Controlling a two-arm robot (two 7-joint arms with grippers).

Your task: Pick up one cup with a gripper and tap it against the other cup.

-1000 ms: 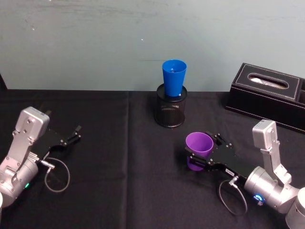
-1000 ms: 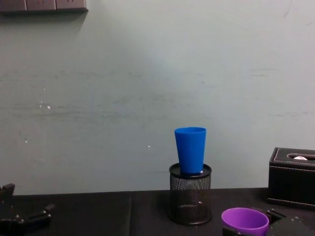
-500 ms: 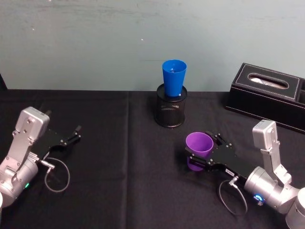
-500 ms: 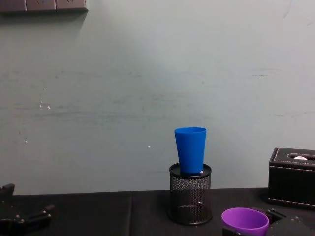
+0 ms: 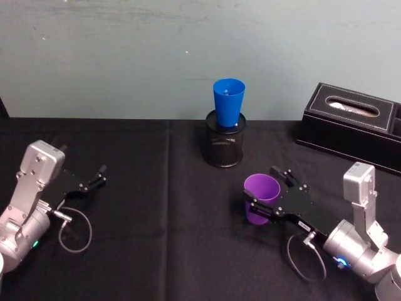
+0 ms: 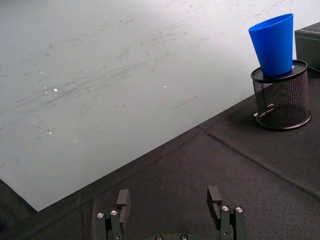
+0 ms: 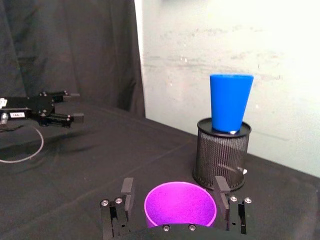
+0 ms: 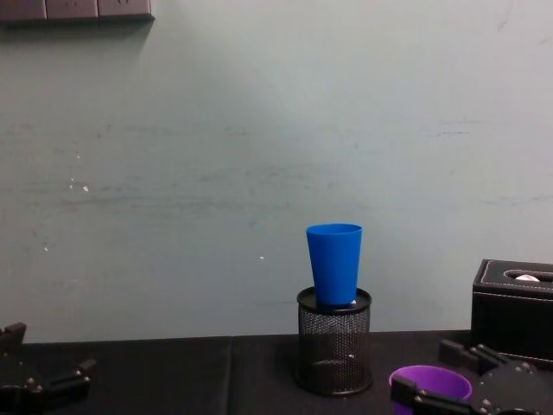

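The right gripper (image 5: 260, 195) straddles the purple cup (image 5: 261, 194) with jaws released, fingers apart from its wall. At 11 o'clock, the blue tumbler (image 5: 228, 102) sits in a mesh pen holder (image 5: 225, 145). A black tissue box (image 5: 352, 125) stands at 2 o'clock. The left gripper (image 5: 99, 177) rests open at 9 o'clock.

Right hand (image 5: 263, 194) has opened around purple cup (image 5: 260, 194).

Right claw (image 5: 262, 194) spread wide, low over table, left claw (image 5: 100, 174) parked, fingers apart
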